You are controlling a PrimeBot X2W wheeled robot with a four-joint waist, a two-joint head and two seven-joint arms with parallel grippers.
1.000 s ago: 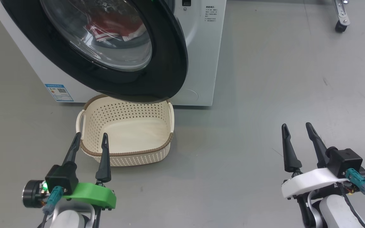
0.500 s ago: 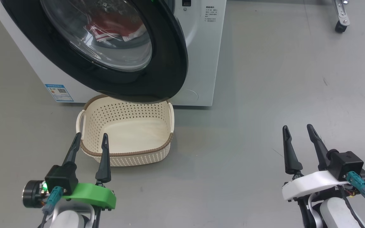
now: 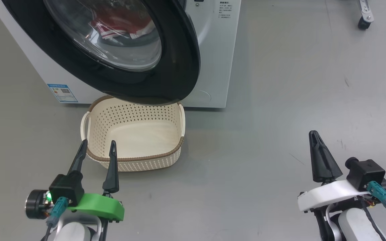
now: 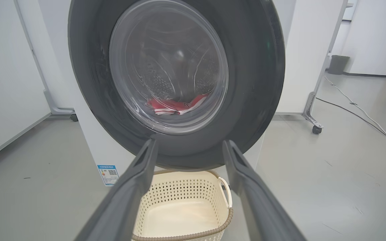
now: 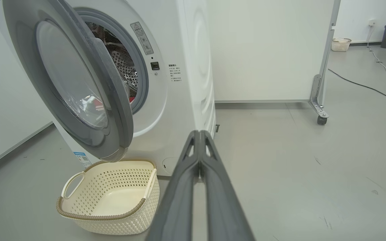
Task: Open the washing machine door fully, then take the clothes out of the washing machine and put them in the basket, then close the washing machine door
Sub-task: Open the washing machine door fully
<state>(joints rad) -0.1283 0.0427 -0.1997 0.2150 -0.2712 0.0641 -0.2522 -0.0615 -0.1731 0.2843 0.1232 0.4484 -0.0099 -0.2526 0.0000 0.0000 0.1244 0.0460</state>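
Risky to nudge the large round glossy black-rimmed glass door wider — hanging part-open over the cream perforated plastic basket, red-and-white garments inside the white front-loading washing machine — with right gripper pinched together, empty, prone to skid off; left gripper spread apart.

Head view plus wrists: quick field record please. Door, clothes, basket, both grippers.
basket: empty, on floor in front of washer
door: ajar, not fully open, lower edge over basket's back rim
clothes: red, inside washer, seen through door glass
left gripper: open, empty, near basket's front rim
right gripper: shut, empty, over floor to the right of basket
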